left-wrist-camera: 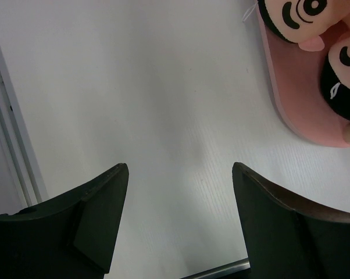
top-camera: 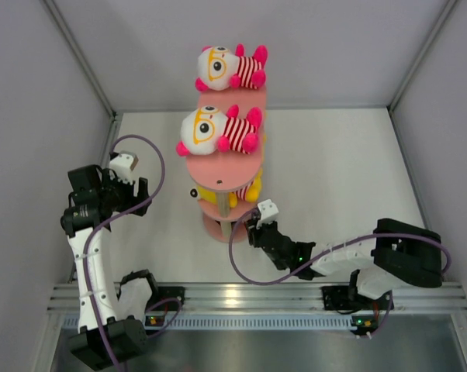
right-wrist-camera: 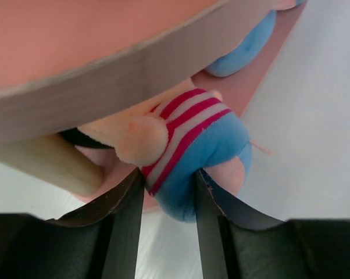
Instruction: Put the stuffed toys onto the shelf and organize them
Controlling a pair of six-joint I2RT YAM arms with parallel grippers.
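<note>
The salmon-pink shelf (top-camera: pixel 218 167) stands mid-table. One stuffed toy (top-camera: pixel 230 68) in a striped shirt lies on its top tier and a second one (top-camera: pixel 218 130) on the same tier; a yellow toy (top-camera: pixel 253 188) peeks out lower down. My right gripper (right-wrist-camera: pixel 169 177) reaches under a tier (right-wrist-camera: pixel 105 64), jaws part open on either side of the blue shorts of a striped-shirt toy (right-wrist-camera: pixel 192 133), which lies on the bottom tier (right-wrist-camera: pixel 250 75) and touches both fingers. My left gripper (left-wrist-camera: pixel 179 168) is open and empty over bare table, left of the shelf base (left-wrist-camera: pixel 297 125).
A wooden post (right-wrist-camera: pixel 41 160) stands just left of the right fingers. Another blue plush part (right-wrist-camera: pixel 247 49) lies farther in on the bottom tier. Two black-haired toy heads (left-wrist-camera: pixel 297 17) (left-wrist-camera: pixel 343 75) rest at the base's end. Grey walls surround the white table (top-camera: pixel 334 170).
</note>
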